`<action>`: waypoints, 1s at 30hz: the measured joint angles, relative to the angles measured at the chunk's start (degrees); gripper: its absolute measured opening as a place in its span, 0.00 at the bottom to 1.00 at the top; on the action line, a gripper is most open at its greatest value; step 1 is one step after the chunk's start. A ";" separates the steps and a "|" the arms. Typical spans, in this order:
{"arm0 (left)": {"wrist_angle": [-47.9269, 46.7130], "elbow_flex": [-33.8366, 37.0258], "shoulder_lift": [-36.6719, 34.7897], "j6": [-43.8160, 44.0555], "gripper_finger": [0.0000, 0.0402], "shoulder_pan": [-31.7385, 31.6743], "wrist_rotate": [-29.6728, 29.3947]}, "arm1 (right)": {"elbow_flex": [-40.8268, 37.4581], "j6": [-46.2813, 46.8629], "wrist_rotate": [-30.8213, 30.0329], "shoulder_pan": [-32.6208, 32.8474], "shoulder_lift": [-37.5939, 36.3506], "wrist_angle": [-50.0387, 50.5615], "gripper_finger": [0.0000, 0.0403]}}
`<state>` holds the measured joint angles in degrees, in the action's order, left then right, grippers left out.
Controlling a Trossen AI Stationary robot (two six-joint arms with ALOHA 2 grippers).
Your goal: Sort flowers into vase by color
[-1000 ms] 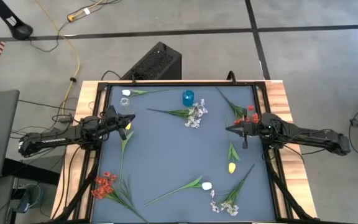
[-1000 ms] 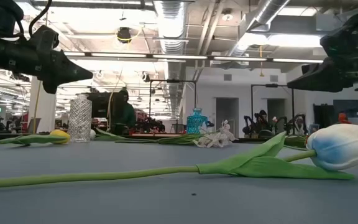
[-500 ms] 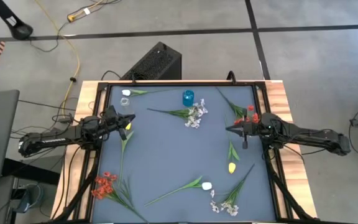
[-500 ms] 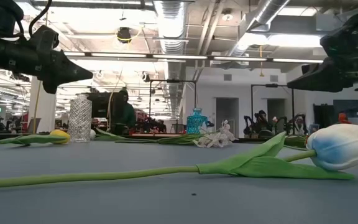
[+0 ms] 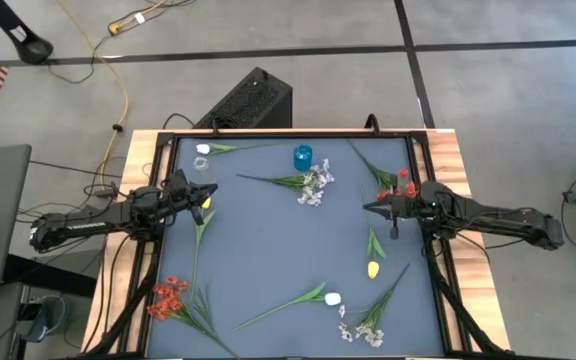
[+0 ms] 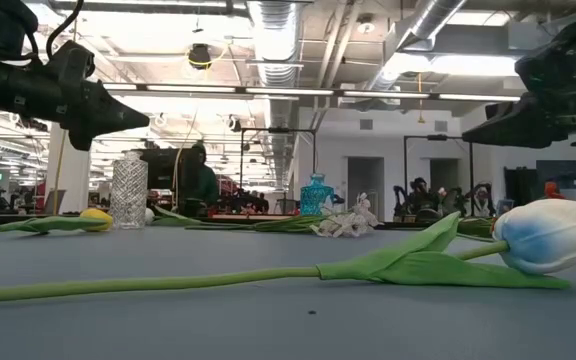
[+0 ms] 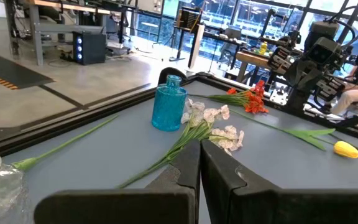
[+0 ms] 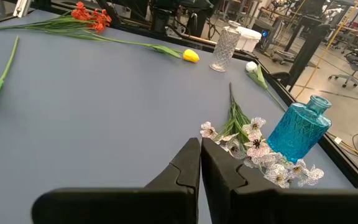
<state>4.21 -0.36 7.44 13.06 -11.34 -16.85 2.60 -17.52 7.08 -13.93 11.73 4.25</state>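
Nothing has moved in the last second: my left gripper (image 5: 205,194) and right gripper (image 5: 368,208) both hover pinched shut and empty, so the flowers (image 5: 311,184) remain unsorted

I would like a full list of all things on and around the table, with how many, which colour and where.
Blue vase: one, blue glass, far middle of the table.
Clear vase: one, clear glass, far left.
Red flowers: two; far right, near-left corner.
Yellow flowers: two; left by the clear vase, right of middle.
White flowers: two; far-left corner, near middle.
Whitish sprigs: two; beside the blue vase, near right.
Table: one, grey-blue top.
Black box: one, on the floor beyond the table.
Left gripper: shut, empty, above the left edge.
Right gripper: shut, empty, above the right edge.
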 joint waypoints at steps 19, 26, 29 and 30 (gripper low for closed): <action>0.00 -0.01 0.01 -2.44 0.00 0.00 -0.02 | -0.01 0.00 0.00 0.01 0.00 0.00 0.11; 0.00 0.00 0.00 9.63 0.00 0.00 0.00 | 0.00 0.00 0.00 0.00 -0.02 0.00 0.11; 0.00 0.00 0.00 22.15 0.00 0.00 0.00 | -0.01 0.00 0.01 0.00 0.00 0.00 0.11; 0.00 0.00 0.00 26.54 0.00 0.00 0.02 | 0.00 -0.01 0.00 0.02 -0.02 0.00 0.11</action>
<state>4.21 -0.36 7.44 39.60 -11.33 -16.83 2.60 -17.53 7.08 -13.91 11.70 4.25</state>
